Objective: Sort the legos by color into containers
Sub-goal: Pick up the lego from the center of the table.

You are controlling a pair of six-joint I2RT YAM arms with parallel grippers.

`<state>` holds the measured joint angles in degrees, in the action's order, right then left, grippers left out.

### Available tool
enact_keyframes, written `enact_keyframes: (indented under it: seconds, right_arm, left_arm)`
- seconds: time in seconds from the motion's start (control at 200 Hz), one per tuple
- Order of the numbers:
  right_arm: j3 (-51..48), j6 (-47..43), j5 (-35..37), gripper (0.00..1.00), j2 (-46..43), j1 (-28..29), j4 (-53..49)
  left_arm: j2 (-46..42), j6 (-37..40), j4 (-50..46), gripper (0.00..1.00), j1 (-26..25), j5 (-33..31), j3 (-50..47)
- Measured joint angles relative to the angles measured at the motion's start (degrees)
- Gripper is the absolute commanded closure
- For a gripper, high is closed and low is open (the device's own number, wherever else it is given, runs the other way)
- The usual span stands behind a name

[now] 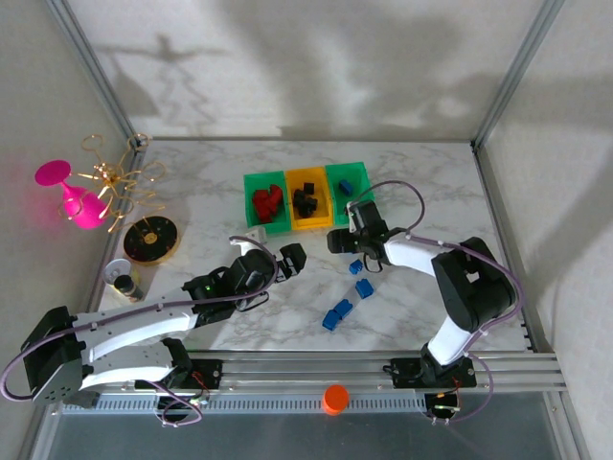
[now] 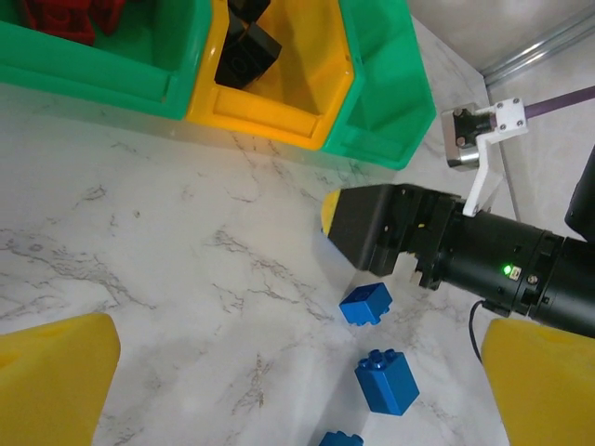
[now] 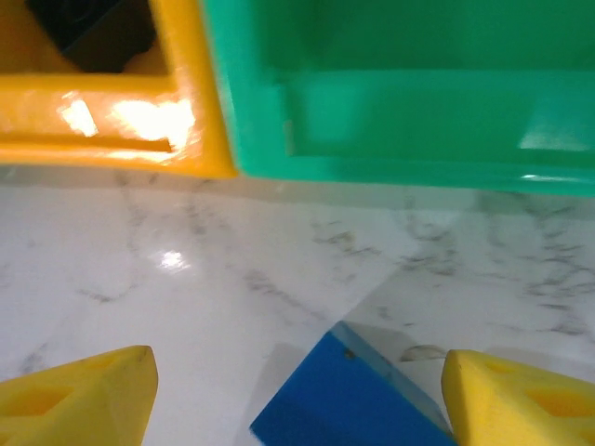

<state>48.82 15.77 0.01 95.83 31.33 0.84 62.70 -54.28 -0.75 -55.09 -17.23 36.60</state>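
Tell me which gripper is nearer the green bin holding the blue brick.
Right. The right gripper sits just in front of that green bin, at its near wall. The left gripper is nearer the table's front edge and to the left, short of the yellow bin.

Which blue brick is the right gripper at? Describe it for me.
Find the row of three bins, then its right-hand green bin. On the marble before it, by the right gripper, lies the blue brick: the loose blue one nearest the bins.
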Motion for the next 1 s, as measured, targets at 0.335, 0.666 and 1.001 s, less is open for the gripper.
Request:
enact_keyframes:
  seconds: [0.335,0.666,1.001]
  right_arm:
    - [0.39,0.37,1.62,0.41,0.24,5.46,-3.06]
    - [3.26,0.39,6.95,0.61,3.39,6.47,-5.14]
    - [3.67,0.72,7.61,0.71,2.56,6.47,-6.14]
  left_arm:
    - [-0.09,0.0,-0.85,0.0,-0.02,-0.63,0.0]
    - [-0.42,0.02,-0.98,0.0,-0.02,-0.63,0.02]
    - [-0.09,0.48,-1.62,0.0,0.0,-0.66,0.26]
